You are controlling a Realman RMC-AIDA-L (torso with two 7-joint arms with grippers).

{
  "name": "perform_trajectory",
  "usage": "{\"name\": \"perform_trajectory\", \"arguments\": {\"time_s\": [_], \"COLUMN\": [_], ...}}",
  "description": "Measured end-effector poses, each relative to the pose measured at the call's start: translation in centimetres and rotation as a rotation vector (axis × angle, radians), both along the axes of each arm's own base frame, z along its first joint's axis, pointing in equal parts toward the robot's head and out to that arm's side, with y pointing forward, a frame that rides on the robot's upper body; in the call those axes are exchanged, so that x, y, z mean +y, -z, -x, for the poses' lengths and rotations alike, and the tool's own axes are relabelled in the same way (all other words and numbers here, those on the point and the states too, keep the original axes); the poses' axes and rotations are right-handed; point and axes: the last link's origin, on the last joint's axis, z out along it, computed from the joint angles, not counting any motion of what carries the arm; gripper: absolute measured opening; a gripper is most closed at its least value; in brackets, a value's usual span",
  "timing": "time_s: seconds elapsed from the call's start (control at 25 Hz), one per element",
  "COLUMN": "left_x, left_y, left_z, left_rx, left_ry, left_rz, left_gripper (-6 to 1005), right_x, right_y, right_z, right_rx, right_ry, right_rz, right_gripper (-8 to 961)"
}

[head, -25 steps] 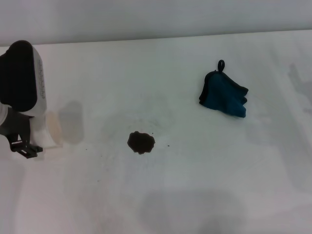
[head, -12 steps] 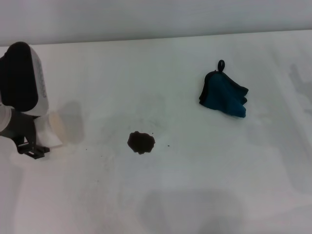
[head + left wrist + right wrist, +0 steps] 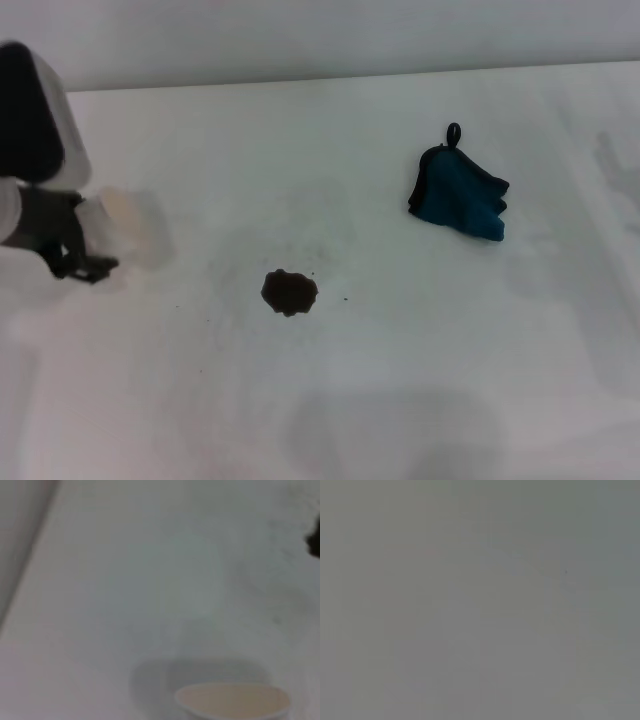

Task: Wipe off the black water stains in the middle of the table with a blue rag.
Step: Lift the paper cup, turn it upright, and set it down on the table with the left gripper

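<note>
I see the left gripper at the table's left edge, holding a white paper cup; the left wrist view shows the cup rim. The stain lies to this gripper's right, near; the rag lies beyond the stain, well apart and farther back, its long axis running diagonally. The right gripper is out of view, so I cannot tell its state. I judge the right arm nearer the rag.
</note>
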Motion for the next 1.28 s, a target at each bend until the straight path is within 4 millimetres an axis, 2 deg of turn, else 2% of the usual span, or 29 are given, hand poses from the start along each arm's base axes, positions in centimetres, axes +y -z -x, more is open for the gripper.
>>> {"name": "perform_trajectory", "arguments": {"time_s": [0.16, 0.24, 0.32, 0.44, 0.6, 0.92, 1.12, 1.28], "left_x": [0.8, 1.0, 1.0, 1.0, 0.3, -0.7, -1.0, -1.5], "left_y": [-1.0, -1.4, -1.4, -0.4, 2.0, 4.5, 5.0, 4.5], "left_z": [-0.8, -0.8, -0.5, 0.6, 2.9, 5.6, 6.0, 6.4], "left_rx": [-0.201, -0.37, -0.405, -0.489, -0.569, -0.677, -0.809, -0.929], "left_ry": [-0.064, -0.103, -0.112, -0.141, -0.173, -0.223, -0.24, -0.177], "left_rz": [-0.115, -0.203, -0.229, -0.314, -0.439, -0.629, -0.659, -0.708], "left_gripper": [770, 766, 767, 768, 769, 771, 773, 774], "right_x": [0.0, 0.0, 0.0, 0.0, -0.3, -0.6, -0.6, -0.6], "right_y": [0.0, 0.0, 0.0, 0.0, 0.1, 0.0, -0.1, -0.1], "right_z": [-0.1, -0.1, -0.1, -0.1, -0.3, -0.6, -0.7, -0.7], "right_rx": [-0.001, -0.002, -0.002, -0.001, 0.001, -0.001, -0.002, -0.005], "right_ry": [0.003, 0.004, 0.004, 0.005, 0.013, 0.023, 0.024, 0.024], "right_rz": [0.001, 0.001, 0.002, 0.002, 0.004, 0.003, 0.003, 0.002], "right_gripper": [807, 806, 806, 807, 807, 807, 807, 807]}}
